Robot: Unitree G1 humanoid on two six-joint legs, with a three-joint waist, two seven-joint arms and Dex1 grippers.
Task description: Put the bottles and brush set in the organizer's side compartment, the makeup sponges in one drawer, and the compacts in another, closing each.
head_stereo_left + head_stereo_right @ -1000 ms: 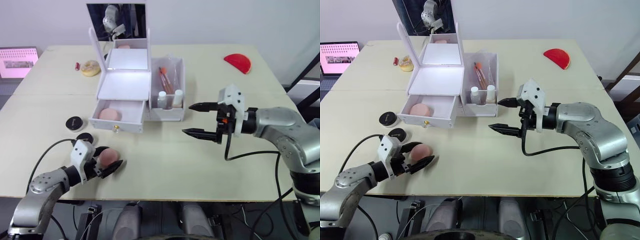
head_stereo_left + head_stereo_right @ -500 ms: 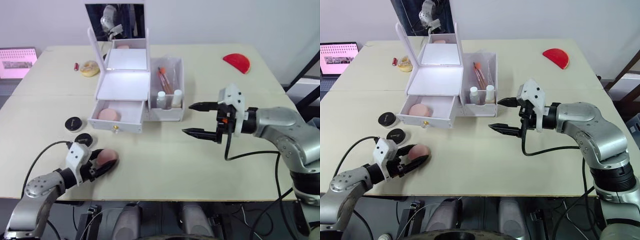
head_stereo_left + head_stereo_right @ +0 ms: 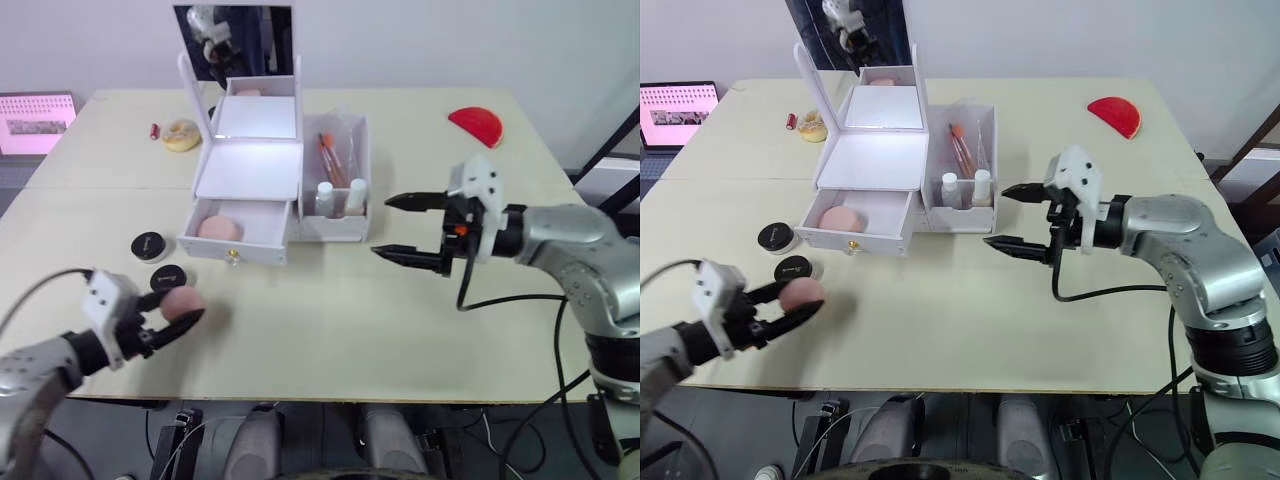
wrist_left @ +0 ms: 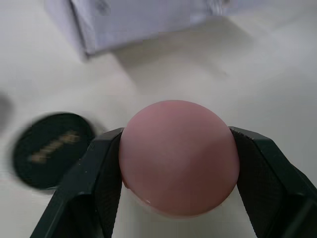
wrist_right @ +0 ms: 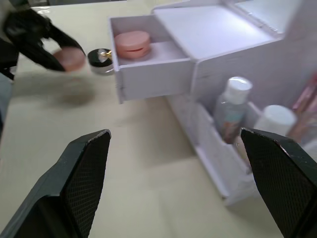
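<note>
Makeup sponge (image 3: 182, 300), pinched in the left gripper (image 3: 165, 318), must next travel into the open drawer (image 3: 240, 232) beside its twin (image 3: 219, 228), while the right gripper (image 3: 409, 228) hovers agape.

The organizer (image 3: 262, 170) is sitting at the table's (image 3: 300, 330) 12 o'clock, its drawer (image 3: 240, 232) standing pulled out toward 6 with a sponge (image 3: 221, 228) lying in it, and two bottles (image 3: 340, 197) and the brushes (image 3: 331, 160) are standing in its side compartment at 3 o'clock. Two compacts (image 3: 158, 260) are lying at 8 o'clock from the drawer, with the left gripper (image 3: 172, 322) holding a second sponge (image 3: 183, 301) just at 6 o'clock of them. The right gripper (image 3: 400, 228) is hovering at 4 o'clock of the organizer.
</note>
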